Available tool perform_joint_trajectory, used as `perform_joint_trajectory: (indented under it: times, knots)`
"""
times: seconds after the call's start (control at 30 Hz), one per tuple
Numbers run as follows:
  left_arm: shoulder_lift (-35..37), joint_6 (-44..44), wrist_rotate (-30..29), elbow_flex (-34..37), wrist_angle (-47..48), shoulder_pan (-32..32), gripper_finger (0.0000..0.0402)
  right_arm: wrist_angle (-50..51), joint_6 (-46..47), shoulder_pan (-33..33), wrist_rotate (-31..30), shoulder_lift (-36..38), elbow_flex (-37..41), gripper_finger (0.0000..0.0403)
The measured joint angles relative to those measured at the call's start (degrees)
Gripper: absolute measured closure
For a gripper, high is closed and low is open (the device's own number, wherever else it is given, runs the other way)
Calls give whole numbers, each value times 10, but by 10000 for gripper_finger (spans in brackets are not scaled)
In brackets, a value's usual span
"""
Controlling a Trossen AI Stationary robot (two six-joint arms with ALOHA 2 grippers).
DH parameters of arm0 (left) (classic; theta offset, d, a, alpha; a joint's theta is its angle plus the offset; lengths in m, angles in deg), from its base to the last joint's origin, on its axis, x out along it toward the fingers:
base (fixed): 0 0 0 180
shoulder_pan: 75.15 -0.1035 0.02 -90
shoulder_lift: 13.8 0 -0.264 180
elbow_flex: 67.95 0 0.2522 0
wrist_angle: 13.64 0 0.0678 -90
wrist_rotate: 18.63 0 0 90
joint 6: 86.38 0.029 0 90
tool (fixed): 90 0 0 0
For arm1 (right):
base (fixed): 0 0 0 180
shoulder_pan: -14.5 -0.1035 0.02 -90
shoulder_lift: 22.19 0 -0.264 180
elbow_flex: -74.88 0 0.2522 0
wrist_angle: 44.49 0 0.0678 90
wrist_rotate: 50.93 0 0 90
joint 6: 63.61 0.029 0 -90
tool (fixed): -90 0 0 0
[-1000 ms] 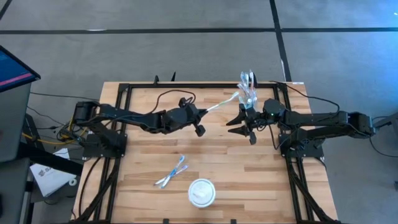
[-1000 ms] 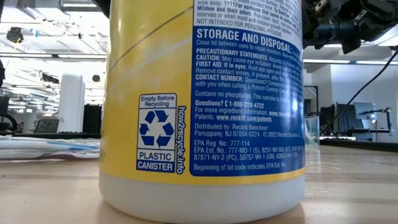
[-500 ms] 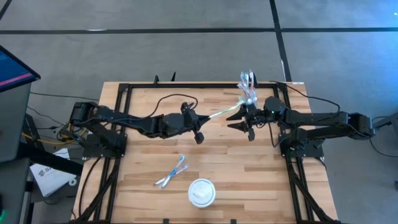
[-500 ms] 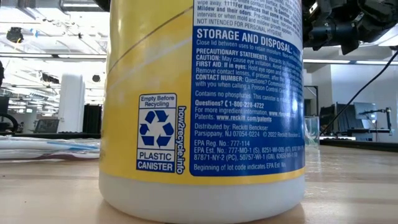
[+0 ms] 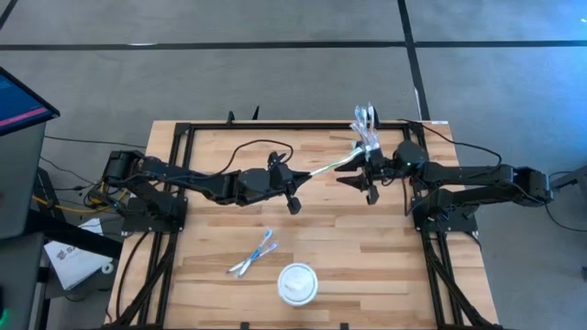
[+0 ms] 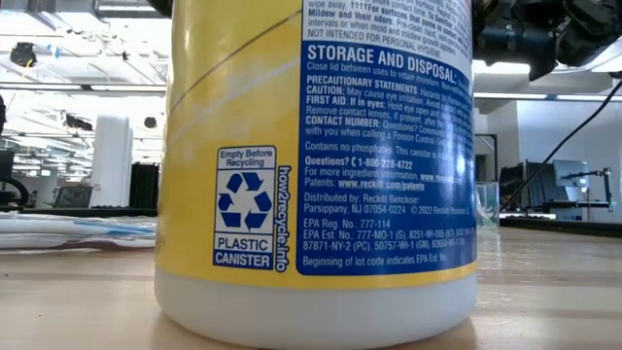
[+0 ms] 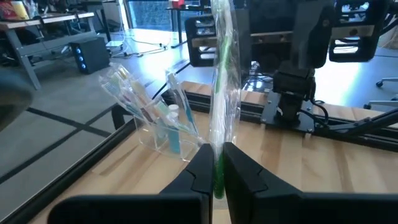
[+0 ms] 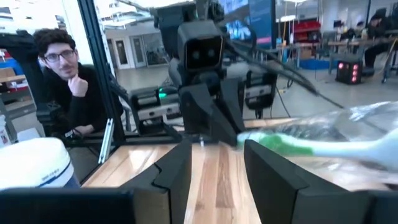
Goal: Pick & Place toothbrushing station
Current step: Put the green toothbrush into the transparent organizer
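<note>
My left gripper (image 5: 297, 181) is shut on a green toothbrush in a clear wrapper (image 5: 328, 167) at mid-table. The brush slants toward the far right, and its free end reaches my right gripper (image 5: 359, 183). That gripper is open and its fingers stand beside the free end (image 8: 292, 144); I cannot tell whether they touch it. A clear tumbler (image 5: 366, 139) with several pastel toothbrushes stands at the far right and also shows in the left wrist view (image 7: 158, 127). Two more toothbrushes (image 5: 252, 254) lie flat near the front. My left gripper pinches the wrapped toothbrush near its handle end (image 7: 217, 155) between its two fingers. The brush runs on forward past the fingertips, along the fingers. It is lifted clear of the table, with its free end (image 7: 222, 25) pointing toward the right arm.
A yellow-and-blue plastic canister (image 6: 316, 165) with a round white lid (image 5: 298, 282) stands at the table's front and fills the low view. A black frame (image 5: 188, 128) runs around the table. A person (image 8: 59, 59) sits off the table's front left corner. Bare wood lies between the arms and the canister.
My left gripper has drawn slightly toward the table's near edge, and the toothbrush now lies at a flatter slant, its free end lower beside the tumbler. My right gripper has moved a little toward the far edge, closer to the brush's free end.
</note>
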Motion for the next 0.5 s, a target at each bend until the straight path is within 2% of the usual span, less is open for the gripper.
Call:
perform_joint_trajectory:
  times: [0.3, 0.5]
  knots:
    - [0, 0, 5, 0, -5, 3, 396, -34, 0, 14, -2, 0, 0, 279]
    - [0, 0, 6, 0, -4, 4, 396, -50, -2, 14, -3, 0, 0, 351]
